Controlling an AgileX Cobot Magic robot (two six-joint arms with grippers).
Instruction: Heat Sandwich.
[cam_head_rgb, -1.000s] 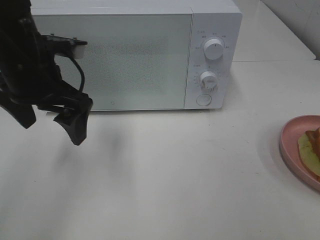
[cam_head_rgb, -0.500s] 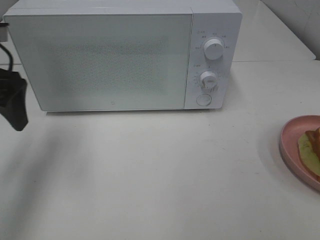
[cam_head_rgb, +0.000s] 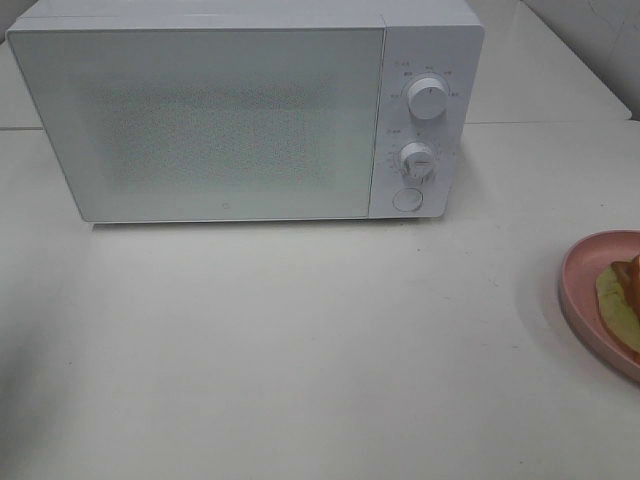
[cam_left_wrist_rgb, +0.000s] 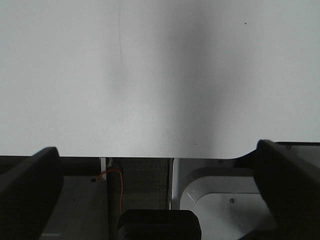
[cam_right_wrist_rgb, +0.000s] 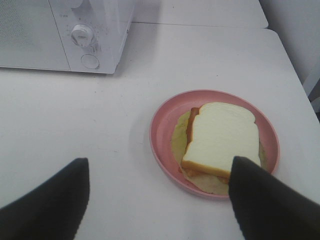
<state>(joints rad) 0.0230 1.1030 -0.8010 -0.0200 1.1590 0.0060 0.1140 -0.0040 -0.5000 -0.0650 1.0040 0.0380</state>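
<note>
The sandwich (cam_right_wrist_rgb: 222, 137), white bread over a pale yellow-green layer with an orange edge, lies on a round pink plate (cam_right_wrist_rgb: 162, 125). In the exterior high view only part of the sandwich (cam_head_rgb: 622, 295) and the plate (cam_head_rgb: 578, 290) shows at the right edge. My right gripper (cam_right_wrist_rgb: 160, 160) hovers open short of the plate, with nothing between its fingers. My left gripper (cam_left_wrist_rgb: 156, 145) is open and empty above the table's edge. Neither gripper shows in the exterior high view. The white microwave (cam_head_rgb: 220, 120) stands at the back with its door shut.
The microwave's panel carries two knobs (cam_head_rgb: 428, 98) (cam_head_rgb: 417, 160) and a round button (cam_head_rgb: 407, 200). White tabletop (cam_head_rgb: 300, 340) spreads in front of it. In the right wrist view the microwave (cam_right_wrist_rgb: 30, 35) is off to one side of the plate.
The left arm, which stood in front of the microwave's left side, has drawn back to the left and out of the exterior high view. Plate and sandwich have not moved.
</note>
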